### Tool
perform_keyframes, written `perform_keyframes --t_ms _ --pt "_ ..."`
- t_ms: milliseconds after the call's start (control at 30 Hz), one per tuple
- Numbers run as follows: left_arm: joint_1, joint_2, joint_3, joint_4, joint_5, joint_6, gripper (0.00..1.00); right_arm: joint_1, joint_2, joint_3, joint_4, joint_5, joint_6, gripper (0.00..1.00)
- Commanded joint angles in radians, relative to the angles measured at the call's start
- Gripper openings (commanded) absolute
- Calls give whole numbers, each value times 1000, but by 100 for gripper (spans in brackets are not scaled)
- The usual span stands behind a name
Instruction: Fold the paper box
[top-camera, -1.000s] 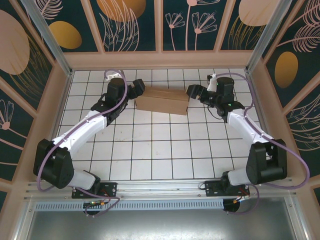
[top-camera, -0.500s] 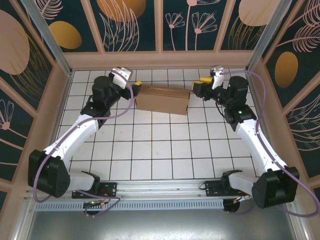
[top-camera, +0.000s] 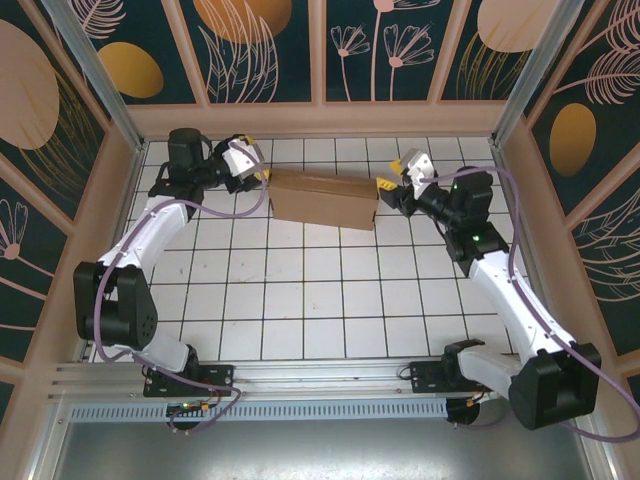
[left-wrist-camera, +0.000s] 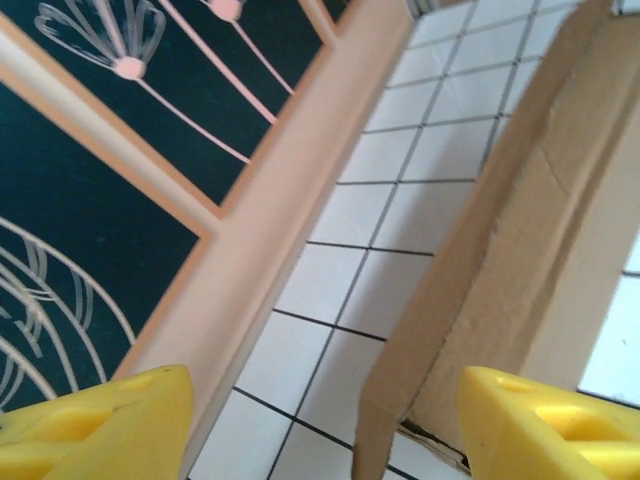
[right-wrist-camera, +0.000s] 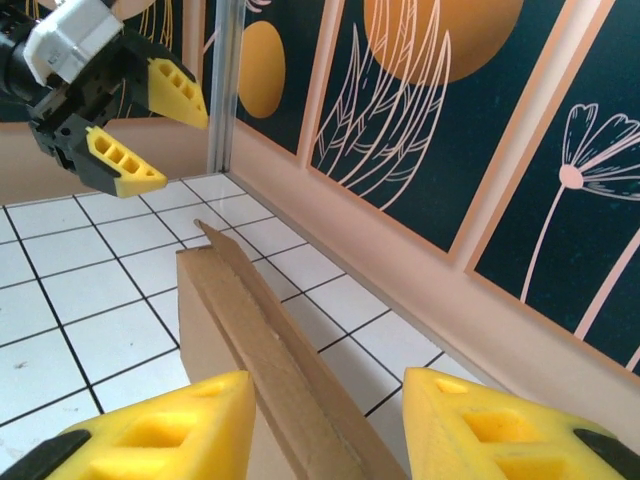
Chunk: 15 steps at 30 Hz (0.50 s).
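The paper box (top-camera: 322, 198) is a brown cardboard shape, partly folded, standing on the white tiled floor near the back wall. My left gripper (top-camera: 260, 165) is at its left end with jaws open. In the left wrist view the box's upright flap edge (left-wrist-camera: 440, 300) rises between the yellow fingers (left-wrist-camera: 100, 425), touching neither. My right gripper (top-camera: 392, 178) is at the right end. There its open jaws straddle the box's long top ridge (right-wrist-camera: 260, 330), with a gap beside the right finger (right-wrist-camera: 510, 430). The left gripper (right-wrist-camera: 185, 155) appears beyond the far end of the box.
The tan back wall ledge (top-camera: 320, 120) runs close behind the box, and a metal corner post (right-wrist-camera: 225, 80) stands at the back left. White tiled floor (top-camera: 320, 290) stretches in front of the box toward the arm bases.
Both wrists have turned and swung back toward the wall, so the jaws now point inward along the box's rear edge. Both pairs of jaws have narrowed. The box has stayed in place.
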<state>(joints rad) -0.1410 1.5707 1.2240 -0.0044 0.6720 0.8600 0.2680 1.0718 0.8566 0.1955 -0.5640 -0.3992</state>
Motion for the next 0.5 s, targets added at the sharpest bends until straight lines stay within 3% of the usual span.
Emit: perform_keyframes --t_ms 0,133,367,467 --pt "8 35 16 -89 33 139 69 44 -73 -56 11 107 -10 43" --pt "15 59 -37 -21 17 138 67 64 -143 -108 -17 133 6 44" --pt "17 98 -37 13 -16 130 55 62 -211 -127 -90 134 -6 44" --pt "17 113 -38 17 -23 127 45 61 -212 -125 -98 152 -22 44"
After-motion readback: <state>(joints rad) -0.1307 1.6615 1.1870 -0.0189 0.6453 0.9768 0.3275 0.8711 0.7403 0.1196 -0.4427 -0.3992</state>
